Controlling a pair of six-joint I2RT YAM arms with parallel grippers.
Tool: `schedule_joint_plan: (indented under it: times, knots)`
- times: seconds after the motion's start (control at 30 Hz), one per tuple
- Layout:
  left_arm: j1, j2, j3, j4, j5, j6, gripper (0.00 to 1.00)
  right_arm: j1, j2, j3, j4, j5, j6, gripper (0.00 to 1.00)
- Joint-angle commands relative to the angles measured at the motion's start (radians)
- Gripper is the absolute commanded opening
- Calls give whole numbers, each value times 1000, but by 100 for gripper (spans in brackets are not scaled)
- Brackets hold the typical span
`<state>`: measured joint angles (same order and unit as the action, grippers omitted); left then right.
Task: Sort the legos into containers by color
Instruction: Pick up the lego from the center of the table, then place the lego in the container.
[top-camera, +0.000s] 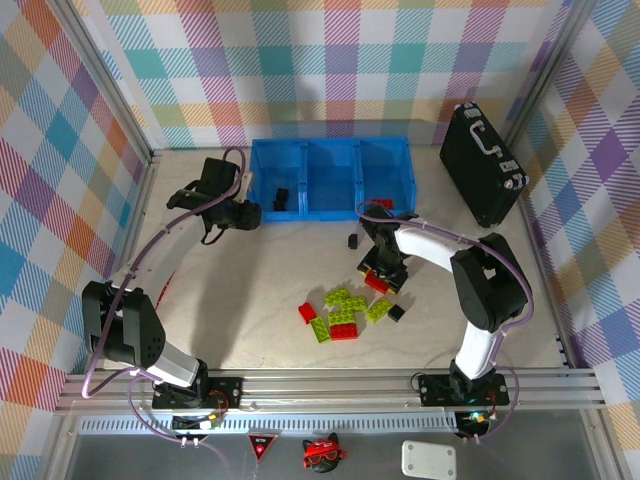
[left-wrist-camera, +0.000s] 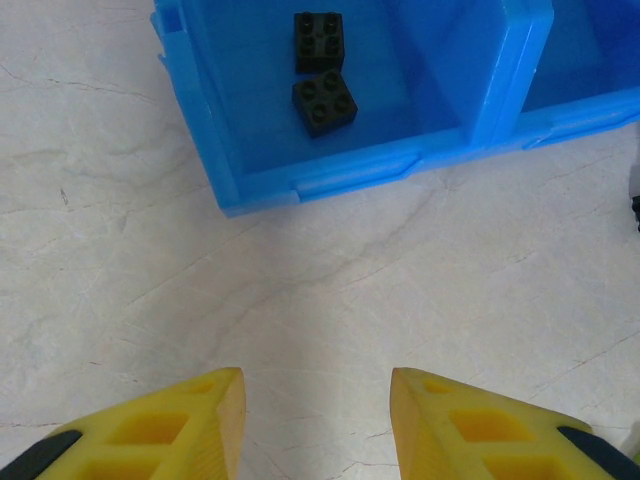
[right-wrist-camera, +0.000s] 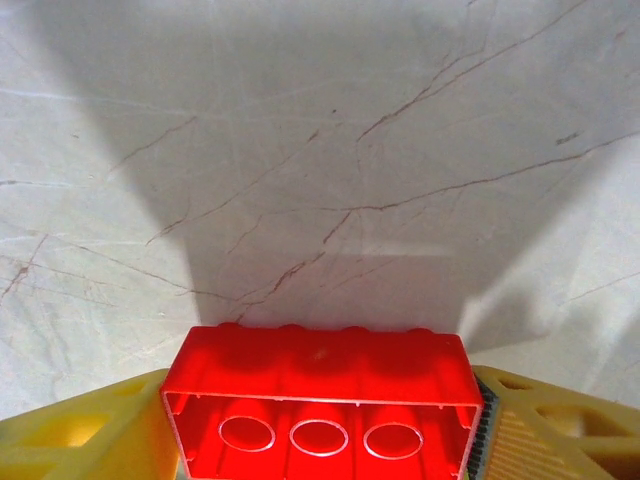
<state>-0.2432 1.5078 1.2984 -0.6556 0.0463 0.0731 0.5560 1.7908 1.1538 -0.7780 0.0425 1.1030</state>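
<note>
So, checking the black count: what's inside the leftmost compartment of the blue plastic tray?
Two black studded bricks lie toward the near wall of that compartment. Nothing else shows, and nothing covers its floor.

You log: blue bins (top-camera: 330, 212) | red brick (right-wrist-camera: 320, 385) | black bricks (left-wrist-camera: 322, 103) | lime bricks (top-camera: 345, 298) | black case (top-camera: 480, 165) | pastel plaid walls (top-camera: 330, 70) | yellow fingers (left-wrist-camera: 170, 432)

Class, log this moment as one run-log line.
left gripper: open, empty, near blue bins | right gripper: clamped on red brick | left bin: two black bricks

Bright, even overhead light; a soft broad shadow crosses the table (right-wrist-camera: 300, 180), and my fingers (left-wrist-camera: 170, 430) blur up close.
</note>
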Motion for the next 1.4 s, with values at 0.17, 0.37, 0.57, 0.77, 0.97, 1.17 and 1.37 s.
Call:
schedule_joint_plan:
  times: [0.17,0.37,0.57,0.77,0.97,1.17,1.37]
  knots:
    - [13,-6,-3,-30,-10,19,43,4,-60,81,-87,48,-73,68]
    - [13,5,2,-30,-2,17,42,-12,-96,140,-127,91,-119,68]
    - [13,-4,-3,-27,-2,17,43,-60,-104,230,-155,107,-204,68]
    - [13,-7,-5,-26,1,16,43,-123,-62,385,-181,132,-283,68]
    - [13,-12,-9,-22,-5,19,43,-186,50,567,-206,129,-335,68]
    - [13,-5,-9,-23,-10,20,43,-238,182,736,-211,95,-356,68]
    - [13,-4,-7,-27,-29,28,43,-255,363,970,-283,76,-399,68]
